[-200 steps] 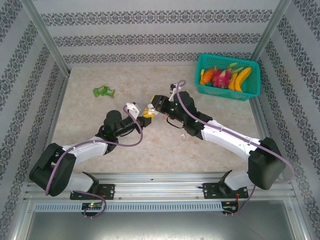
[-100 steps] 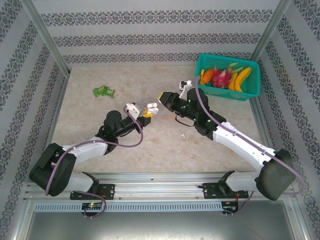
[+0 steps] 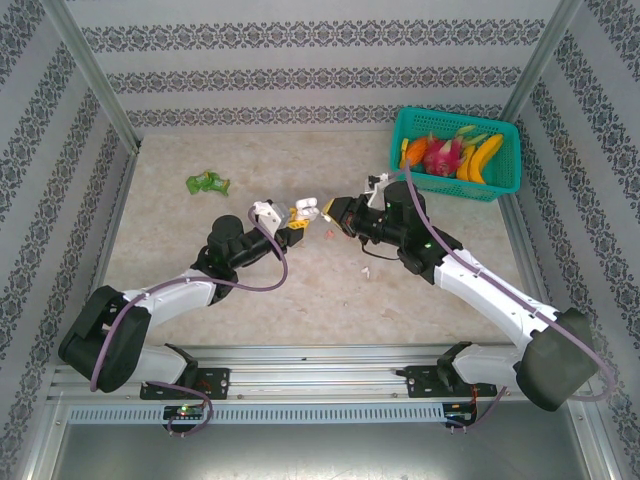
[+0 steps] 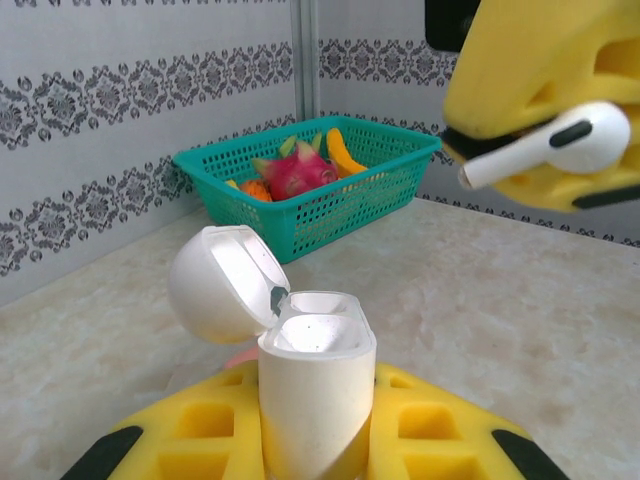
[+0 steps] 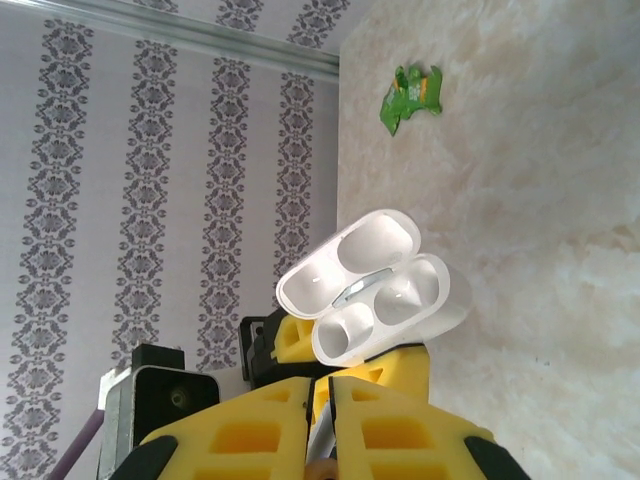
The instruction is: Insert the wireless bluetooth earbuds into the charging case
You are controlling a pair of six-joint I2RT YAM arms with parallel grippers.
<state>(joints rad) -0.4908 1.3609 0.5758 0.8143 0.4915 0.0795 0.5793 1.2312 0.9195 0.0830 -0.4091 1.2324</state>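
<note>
White is the case, and my left fingers are closed on its lower body. They hold it upright above the desk with the lid thrown back. From the right wrist view I look into both wells, and both appear empty. My right fingers are clamped on one white earbud. It lies almost level between them, with its stem toward the case side. It hangs near the case but apart from it, higher and off to the side.

I judge that the step in hand is bringing the first earbud to the case; nothing is inserted yet. The next move, I think, calls for turning the earbud so that the stem points down. Then I must place it right above one well and lower it slowly before the fingers let go. The well is narrow, so a small error of angle may push the case in the left grip. On the desk lies a small pink bit, maybe another earbud, but it is too small to tell.
</note>
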